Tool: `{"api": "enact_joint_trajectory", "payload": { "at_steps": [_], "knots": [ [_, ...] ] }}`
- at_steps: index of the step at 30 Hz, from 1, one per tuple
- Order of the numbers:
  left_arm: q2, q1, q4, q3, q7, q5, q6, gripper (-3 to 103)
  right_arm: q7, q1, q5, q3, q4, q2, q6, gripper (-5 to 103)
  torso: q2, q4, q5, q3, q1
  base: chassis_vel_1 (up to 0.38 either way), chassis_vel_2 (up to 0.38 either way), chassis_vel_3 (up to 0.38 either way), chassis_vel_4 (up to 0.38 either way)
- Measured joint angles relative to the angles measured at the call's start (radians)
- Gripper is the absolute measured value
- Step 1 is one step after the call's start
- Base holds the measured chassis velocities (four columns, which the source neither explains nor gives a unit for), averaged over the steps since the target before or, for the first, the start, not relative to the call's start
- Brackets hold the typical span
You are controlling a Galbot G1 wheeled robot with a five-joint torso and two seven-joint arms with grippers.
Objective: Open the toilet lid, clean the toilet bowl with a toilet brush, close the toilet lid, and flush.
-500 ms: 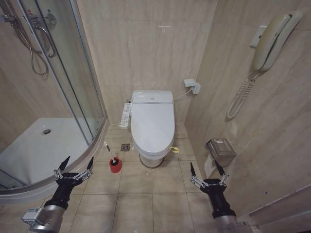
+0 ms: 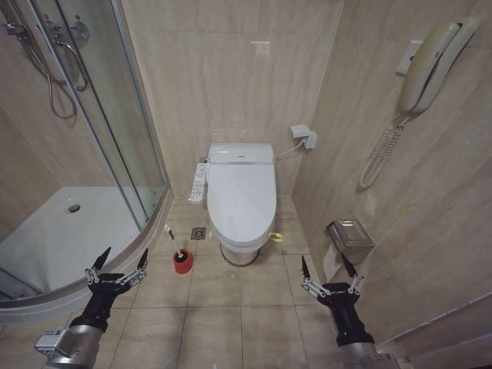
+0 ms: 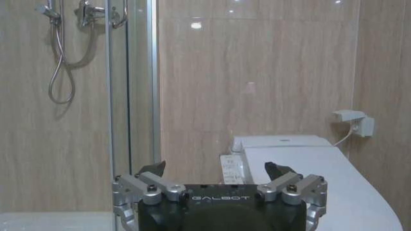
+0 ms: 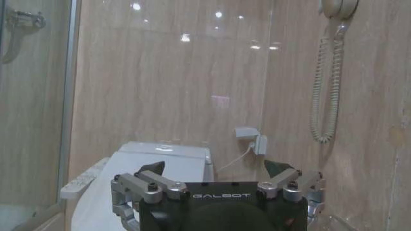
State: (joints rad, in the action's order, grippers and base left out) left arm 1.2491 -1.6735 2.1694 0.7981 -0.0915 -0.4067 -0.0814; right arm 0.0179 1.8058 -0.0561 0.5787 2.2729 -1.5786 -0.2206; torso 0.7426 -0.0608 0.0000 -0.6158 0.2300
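Two tools hang low in the head view, one at each bottom corner, and both have their fingers spread wide with nothing in them. The left tool [image 2: 118, 263] is at the lower left, over the tan floor tiles [image 2: 207, 307], near the curved edge of the shower tray [image 2: 46, 238]. The right tool [image 2: 329, 270] is at the lower right, close to the wall and just below a metal paper holder [image 2: 350, 240]. The toilet lid [image 2: 241, 200] is shut and lies flat on the toilet bowl [image 2: 240, 254] in the middle of the frame, against the back wall. A long control panel [image 2: 198, 183] sticks out on the side of the toilet toward the shower. The toilet brush [image 2: 175, 242] stands in its little red holder [image 2: 182, 263] on the floor, just beside the bowl, between the toilet and the left tool. Both tools are well apart from the brush and the lid. A wall phone [image 2: 430, 61] with a curly cord hangs at the upper right. Glass shower doors [image 2: 115, 115] fill the upper left.
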Motion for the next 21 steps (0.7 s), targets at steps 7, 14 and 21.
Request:
{"api": "enact_joint_trajectory", "payload": {
  "at_steps": [7, 14, 21],
  "knots": [
    [0.000, 0.000, 0.000, 0.000, 0.000, 0.000, 0.000, 100, 0.007, 0.001, 0.002, -0.002, 0.003, -0.002, 0.000, 100, 0.000, 0.0000, 0.0000, 0.000, 0.000, 0.000, 0.000, 0.000, 0.000],
    [0.000, 0.000, 0.000, 0.000, 0.000, 0.000, 0.000, 100, 0.008, 0.004, 0.006, -0.003, 0.007, -0.002, -0.003, 100, 0.000, 0.0000, 0.0000, 0.000, 0.000, -0.066, 0.056, 0.071, -0.054],
    [0.000, 0.000, 0.000, 0.000, 0.000, 0.000, 0.000, 100, 0.012, 0.008, 0.010, -0.003, 0.013, -0.001, -0.006, 100, 0.000, -0.0001, -0.0002, 0.000, 0.000, -0.196, 0.200, 0.205, -0.194]
  ]
}}
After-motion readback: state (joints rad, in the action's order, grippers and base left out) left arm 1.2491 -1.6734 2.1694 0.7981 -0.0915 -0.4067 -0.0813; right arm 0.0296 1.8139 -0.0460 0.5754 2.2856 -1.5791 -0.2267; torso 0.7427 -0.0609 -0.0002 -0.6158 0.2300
